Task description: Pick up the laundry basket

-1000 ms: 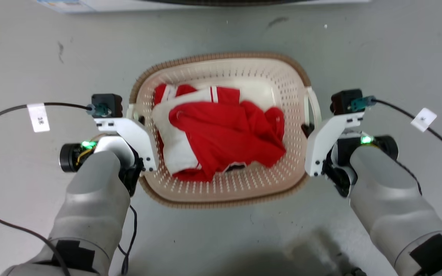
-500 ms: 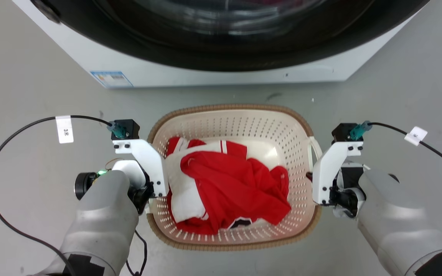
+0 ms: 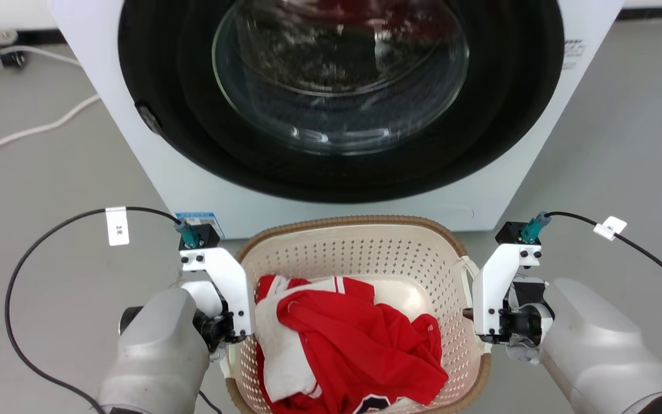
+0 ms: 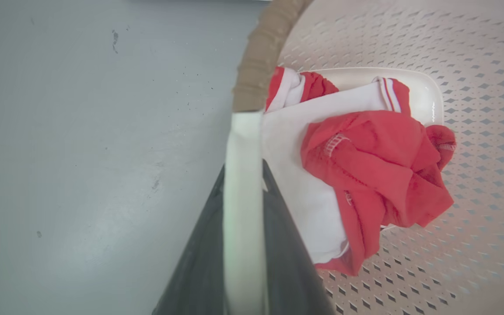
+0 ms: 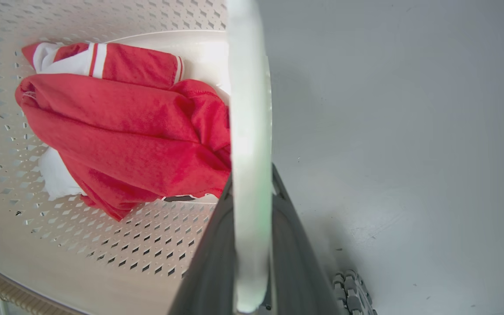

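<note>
Cream plastic, the laundry basket [image 3: 360,253] of red-and-white clothes [image 3: 354,345] is being held before the washer [image 3: 193,190], the left gripper [image 4: 243,168] and the right gripper [image 5: 251,175] each clamping a side handle [image 4: 243,131] to share its weight evenly.

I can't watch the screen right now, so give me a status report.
Left gripper shut on basket handle. Right gripper shut on other handle. Clothes inside. Washer directly ahead.
</note>
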`<state>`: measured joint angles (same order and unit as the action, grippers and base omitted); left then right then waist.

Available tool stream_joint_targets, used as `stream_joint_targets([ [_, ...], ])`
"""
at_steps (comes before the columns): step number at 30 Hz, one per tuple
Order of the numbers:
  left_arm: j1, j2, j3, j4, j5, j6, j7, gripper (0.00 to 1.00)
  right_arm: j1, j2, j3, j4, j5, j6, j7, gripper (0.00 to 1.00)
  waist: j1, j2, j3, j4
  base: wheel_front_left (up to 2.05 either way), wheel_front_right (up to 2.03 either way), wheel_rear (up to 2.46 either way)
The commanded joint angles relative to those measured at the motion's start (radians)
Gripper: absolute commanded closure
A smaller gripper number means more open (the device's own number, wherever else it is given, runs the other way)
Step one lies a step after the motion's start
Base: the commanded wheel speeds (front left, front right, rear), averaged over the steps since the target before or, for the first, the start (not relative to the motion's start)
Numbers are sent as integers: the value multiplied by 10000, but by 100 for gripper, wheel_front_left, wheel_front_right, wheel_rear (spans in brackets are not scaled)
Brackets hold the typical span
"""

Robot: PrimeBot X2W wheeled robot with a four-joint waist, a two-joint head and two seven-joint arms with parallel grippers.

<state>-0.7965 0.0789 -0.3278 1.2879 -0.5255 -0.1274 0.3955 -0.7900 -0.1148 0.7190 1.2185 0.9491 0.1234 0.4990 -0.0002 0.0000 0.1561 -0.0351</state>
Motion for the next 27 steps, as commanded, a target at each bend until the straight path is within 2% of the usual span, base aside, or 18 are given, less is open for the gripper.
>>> stream_joint_targets([
  [1,204,-223,-94,-97,-154,-53,159,100,13,166,20,-105,162,132,54,100,2,0,-538,46,0,0,0],
  [10,696,-207,-455,-126,-555,-53,657,100,261,162,166,76,366,132,359,100,2,0,-1449,179,0,0,0],
  [27,1326,-315,-1024,-191,-1146,-54,692,100,1015,299,438,324,532,133,265,100,2,0,-1946,271,0,0,0],
])
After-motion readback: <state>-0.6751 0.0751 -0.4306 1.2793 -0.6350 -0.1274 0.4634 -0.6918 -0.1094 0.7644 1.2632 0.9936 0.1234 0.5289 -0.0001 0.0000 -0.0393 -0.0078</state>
